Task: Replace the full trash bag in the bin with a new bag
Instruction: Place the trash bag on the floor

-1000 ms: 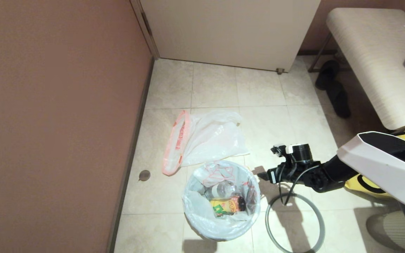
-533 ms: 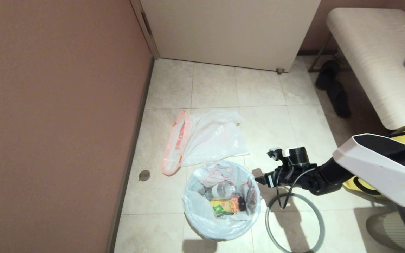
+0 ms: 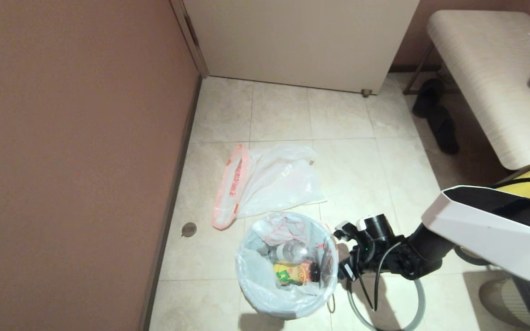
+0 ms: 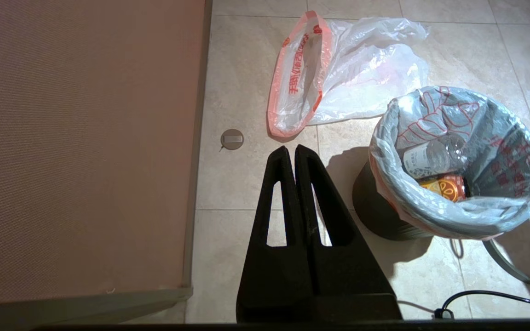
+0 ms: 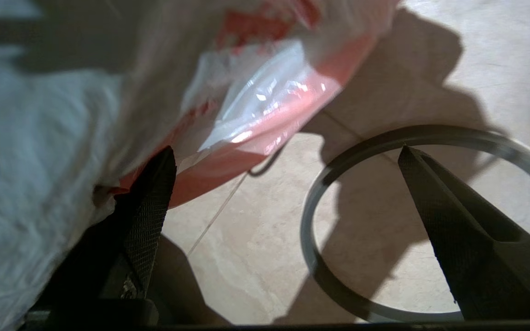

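Grey hoop rim (image 3: 387,317) half cut off

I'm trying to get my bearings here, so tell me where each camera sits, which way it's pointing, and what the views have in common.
Head view: on the robot's head, looking forward and down at the tiled floor; shows the right arm and right gripper beside the bin.
Left wrist view: behind the left gripper, jaws shut, above the floor, facing the new bag.
Right wrist view: behind the right gripper, jaws open, close against the full trash bag.
Shared: all three show the full trash bag and the grey hoop on the floor.
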{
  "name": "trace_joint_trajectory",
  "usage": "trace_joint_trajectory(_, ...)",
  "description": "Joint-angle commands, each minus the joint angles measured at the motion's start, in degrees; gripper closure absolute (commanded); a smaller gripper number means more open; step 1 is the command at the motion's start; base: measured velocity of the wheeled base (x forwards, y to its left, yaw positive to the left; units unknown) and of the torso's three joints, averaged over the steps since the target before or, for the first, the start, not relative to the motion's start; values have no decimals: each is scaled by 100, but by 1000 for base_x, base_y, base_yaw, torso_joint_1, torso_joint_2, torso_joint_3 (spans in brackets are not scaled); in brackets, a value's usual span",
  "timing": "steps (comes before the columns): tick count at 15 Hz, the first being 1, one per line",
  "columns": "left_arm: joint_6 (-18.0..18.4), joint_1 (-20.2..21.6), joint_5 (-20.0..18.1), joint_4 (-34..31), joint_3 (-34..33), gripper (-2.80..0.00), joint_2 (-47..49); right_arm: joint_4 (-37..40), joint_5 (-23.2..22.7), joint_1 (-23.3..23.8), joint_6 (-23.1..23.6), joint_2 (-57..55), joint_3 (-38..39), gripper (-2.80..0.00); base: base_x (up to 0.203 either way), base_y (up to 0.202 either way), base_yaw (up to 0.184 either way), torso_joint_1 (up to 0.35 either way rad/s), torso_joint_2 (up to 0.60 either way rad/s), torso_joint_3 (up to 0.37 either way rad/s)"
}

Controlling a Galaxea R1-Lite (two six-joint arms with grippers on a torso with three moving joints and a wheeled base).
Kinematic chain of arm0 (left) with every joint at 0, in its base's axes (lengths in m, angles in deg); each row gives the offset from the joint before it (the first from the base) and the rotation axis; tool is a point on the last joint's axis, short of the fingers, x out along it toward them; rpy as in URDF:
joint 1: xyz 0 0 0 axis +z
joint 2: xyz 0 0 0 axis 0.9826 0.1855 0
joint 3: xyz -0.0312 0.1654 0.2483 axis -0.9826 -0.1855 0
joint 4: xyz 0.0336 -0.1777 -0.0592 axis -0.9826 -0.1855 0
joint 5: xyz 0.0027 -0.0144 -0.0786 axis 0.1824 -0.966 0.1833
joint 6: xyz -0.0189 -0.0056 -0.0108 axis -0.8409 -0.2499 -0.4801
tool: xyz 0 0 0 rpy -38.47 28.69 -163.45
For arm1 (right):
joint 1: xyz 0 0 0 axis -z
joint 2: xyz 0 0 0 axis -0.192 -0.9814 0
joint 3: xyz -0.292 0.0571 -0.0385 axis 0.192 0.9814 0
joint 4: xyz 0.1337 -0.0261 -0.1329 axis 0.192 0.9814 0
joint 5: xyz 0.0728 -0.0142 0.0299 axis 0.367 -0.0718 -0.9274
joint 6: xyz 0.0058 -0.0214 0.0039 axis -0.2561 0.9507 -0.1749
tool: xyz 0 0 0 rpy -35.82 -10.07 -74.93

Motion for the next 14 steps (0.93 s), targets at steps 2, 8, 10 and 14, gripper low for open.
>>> trace_joint_trajectory(2,-6,2,3,7,0,0,7,7,-7,-375,9,221,230,-280,0,0,0,0,0,0)
trace_joint_trajectory(8,-6,6,3,1,0,0,7,-44,89,-522,9,310,326,-280,0,0,0,0,0,0)
trace_joint_trajectory(10,-6,2,3,6,0,0,7,-42,8,-19,78,307,198,-280,0,0,0,0,0,0)
trace_joint_trajectory(14,-6,5,3,-1,0,0,7,-34,-770,295,113,520,230,-280,0,0,0,0,0,0)
